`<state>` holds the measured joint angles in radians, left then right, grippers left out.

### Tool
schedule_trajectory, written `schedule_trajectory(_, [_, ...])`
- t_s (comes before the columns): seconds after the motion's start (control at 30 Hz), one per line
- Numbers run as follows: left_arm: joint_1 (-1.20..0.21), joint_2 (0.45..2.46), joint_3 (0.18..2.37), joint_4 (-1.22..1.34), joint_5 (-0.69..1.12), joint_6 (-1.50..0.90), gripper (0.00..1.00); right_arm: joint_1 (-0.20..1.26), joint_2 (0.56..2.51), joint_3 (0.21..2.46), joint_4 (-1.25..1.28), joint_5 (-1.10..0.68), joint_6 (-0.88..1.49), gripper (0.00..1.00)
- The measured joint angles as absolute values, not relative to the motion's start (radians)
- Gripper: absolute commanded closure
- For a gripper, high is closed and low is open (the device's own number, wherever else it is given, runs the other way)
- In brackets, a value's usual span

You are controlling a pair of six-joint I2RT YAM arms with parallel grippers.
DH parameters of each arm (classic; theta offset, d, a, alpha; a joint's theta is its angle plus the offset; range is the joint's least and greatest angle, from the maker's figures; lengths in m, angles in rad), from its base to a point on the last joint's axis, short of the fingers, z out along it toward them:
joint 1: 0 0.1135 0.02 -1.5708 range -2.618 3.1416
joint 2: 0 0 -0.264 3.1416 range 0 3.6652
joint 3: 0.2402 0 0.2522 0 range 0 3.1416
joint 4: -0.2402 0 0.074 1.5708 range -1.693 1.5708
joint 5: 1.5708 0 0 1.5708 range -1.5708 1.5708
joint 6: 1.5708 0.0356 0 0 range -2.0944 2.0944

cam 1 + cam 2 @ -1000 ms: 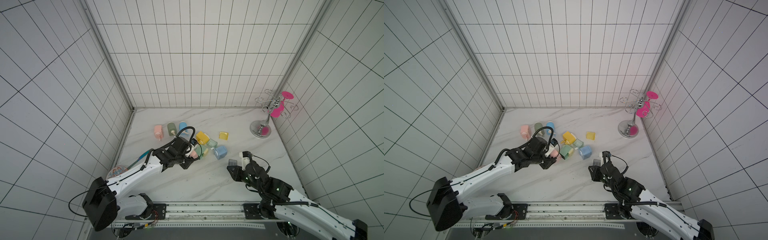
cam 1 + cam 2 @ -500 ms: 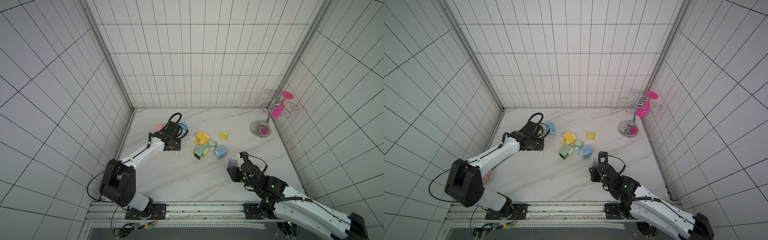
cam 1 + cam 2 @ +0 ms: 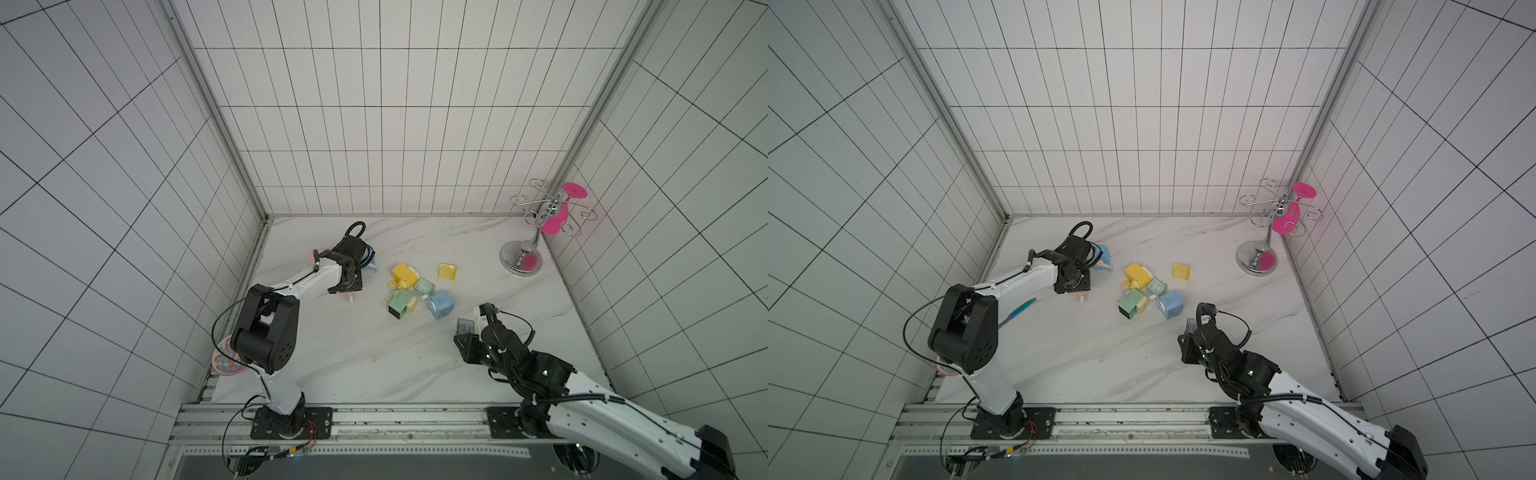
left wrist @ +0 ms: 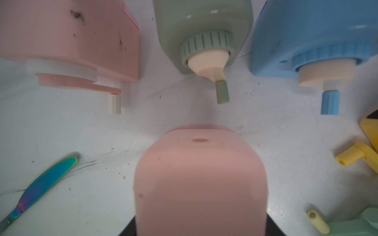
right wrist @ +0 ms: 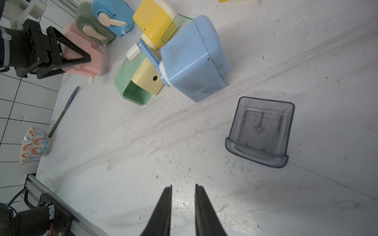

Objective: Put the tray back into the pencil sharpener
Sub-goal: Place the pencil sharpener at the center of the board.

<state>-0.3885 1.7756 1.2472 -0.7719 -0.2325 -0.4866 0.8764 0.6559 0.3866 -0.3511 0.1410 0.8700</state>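
Left arm (image 3: 299, 282) has swung from the middle cluster (image 3: 415, 291) to the bench's (image 3: 353, 353) far-left corner, left pincer (image 3: 347, 287) clamped on the pink sharpener (image 4: 200, 179), beside a row of 3 sharpeners (image 4: 202, 30). So the clear tray (image 5: 259, 130) waits loose on the bench's right half, right pincer (image 5: 183, 190) narrow and empty beside it. No legible writing.

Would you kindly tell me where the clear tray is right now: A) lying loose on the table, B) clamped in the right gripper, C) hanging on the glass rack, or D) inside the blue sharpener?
A: in the right wrist view the clear tray lies open side up on the table, and the right gripper has nothing between its fingertips.
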Motion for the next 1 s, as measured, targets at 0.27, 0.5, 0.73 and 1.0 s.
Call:
schedule_trajectory(0.27, [-0.373,1.823,1.264,-0.765,-0.234,-0.502,0.87,0.876,0.655,0.387,-0.351,0.141,0.870,0.77])
schedule_trajectory(0.5, [-0.358,1.845,1.266,-0.752,-0.223,-0.501,0.71,0.876,0.646,0.387,-0.352,0.141,0.870,0.76])
schedule_trajectory(0.73, [-0.349,1.849,1.266,-0.736,-0.212,-0.501,0.47,0.876,0.644,0.387,-0.352,0.141,0.870,0.76])
schedule_trajectory(1.0, [-0.345,1.849,1.266,-0.728,-0.209,-0.498,0.29,0.876,0.644,0.387,-0.353,0.141,0.871,0.75])
